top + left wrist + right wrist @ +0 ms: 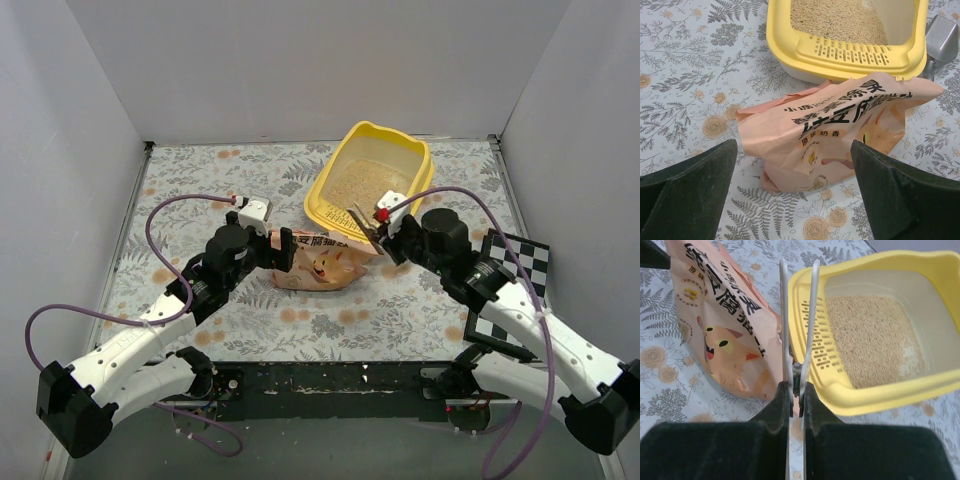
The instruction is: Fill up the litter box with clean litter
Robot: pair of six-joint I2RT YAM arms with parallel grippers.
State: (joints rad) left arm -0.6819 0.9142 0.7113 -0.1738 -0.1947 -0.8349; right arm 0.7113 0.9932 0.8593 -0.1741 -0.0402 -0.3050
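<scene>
The yellow litter box (328, 205) stands at the back centre with a layer of pale beige clean litter (367, 180) inside. The peach-pink cat-print bag (320, 262) lies on its side just in front of the box's slotted lip (840, 55). My left gripper (283, 250) is open, its jaws spread wide at the bag's left end (840, 130) and not touching it. My right gripper (385, 240) is shut, with two thin grey strips (799, 315) at its tip between the bag (725, 325) and the box (880, 395). The litter also shows in both wrist views (840, 20) (870, 335).
A black-and-white checkerboard (515, 285) lies at the right of the floral table cover (200, 190). White walls close in the back and both sides. Purple cables loop from both arms.
</scene>
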